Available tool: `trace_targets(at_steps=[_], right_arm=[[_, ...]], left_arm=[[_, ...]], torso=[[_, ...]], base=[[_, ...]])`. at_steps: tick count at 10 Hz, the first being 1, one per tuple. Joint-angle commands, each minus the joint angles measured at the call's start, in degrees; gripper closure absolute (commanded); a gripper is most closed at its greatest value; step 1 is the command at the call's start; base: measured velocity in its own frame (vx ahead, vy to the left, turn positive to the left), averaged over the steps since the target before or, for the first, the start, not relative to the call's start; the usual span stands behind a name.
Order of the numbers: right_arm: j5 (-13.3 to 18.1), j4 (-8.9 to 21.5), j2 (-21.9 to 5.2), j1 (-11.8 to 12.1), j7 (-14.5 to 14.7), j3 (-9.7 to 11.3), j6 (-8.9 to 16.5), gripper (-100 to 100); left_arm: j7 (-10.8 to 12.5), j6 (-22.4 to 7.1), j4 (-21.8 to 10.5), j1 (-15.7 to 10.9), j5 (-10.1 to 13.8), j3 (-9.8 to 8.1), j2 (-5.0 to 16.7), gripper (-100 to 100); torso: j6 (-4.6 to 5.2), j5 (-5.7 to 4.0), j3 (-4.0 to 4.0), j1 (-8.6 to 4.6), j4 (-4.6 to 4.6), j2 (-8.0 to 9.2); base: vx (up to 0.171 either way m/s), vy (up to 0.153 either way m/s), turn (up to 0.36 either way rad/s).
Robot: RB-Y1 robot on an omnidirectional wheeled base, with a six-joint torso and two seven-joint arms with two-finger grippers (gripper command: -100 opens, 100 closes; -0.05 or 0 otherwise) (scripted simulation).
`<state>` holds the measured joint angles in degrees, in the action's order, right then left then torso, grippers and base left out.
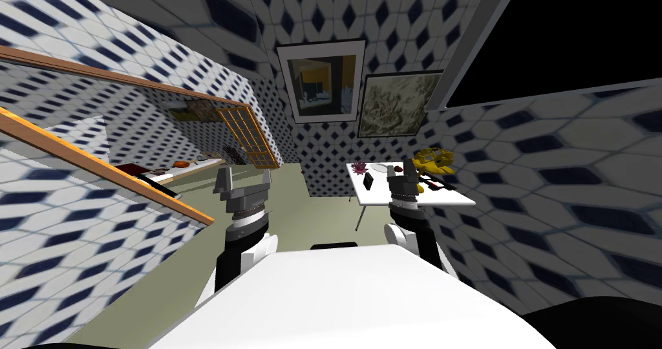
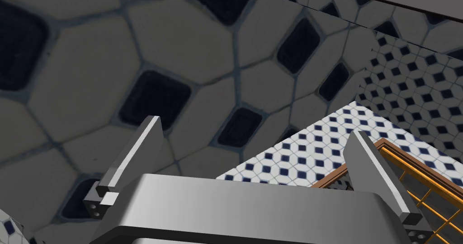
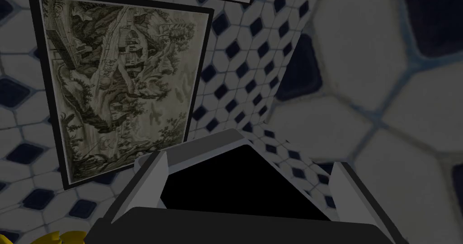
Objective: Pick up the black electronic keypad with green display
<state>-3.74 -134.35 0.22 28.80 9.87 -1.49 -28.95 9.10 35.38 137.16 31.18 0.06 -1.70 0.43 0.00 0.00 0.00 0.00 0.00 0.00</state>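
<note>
The keypad (image 1: 368, 181) lies on the white surface (image 1: 378, 200), toward its left edge (small here, perhaps propped up). Around it are a purple flower (image 1: 359, 167), a pale plate (image 1: 384, 169) and a yellow figure (image 1: 432, 161). The right claw (image 1: 403, 178) is still well short of the keypad, released. The left claw (image 1: 245, 174) is well apart, also released.
</note>
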Motion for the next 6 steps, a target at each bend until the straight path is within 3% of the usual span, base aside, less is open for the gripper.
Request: trace_targets(at_steps=[1, 6], right_arm=[[0.6, 0.5, -1.9, -0.2, 0.4, -0.3, 0.1, -100], [4.7, 4.1, -7.6, -1.6, 3.1, -2.9, 0.5, -100]], left_arm=[[0.0, 0.0, 0.0, 0.0, 0.0, 0.0, 0.0, 0], [0.0, 0.0, 0.0, 0.0, 0.0, 0.0, 0.0, 0]], torso=[[0.0, 0.0, 0.0, 0.0, 0.0, 0.0], [0.0, -0.02, 0.07, -0.09, 0.03, 0.12]], base=[[-0.004, -0.002, 0.022], [-0.026, -0.014, 0.043]])
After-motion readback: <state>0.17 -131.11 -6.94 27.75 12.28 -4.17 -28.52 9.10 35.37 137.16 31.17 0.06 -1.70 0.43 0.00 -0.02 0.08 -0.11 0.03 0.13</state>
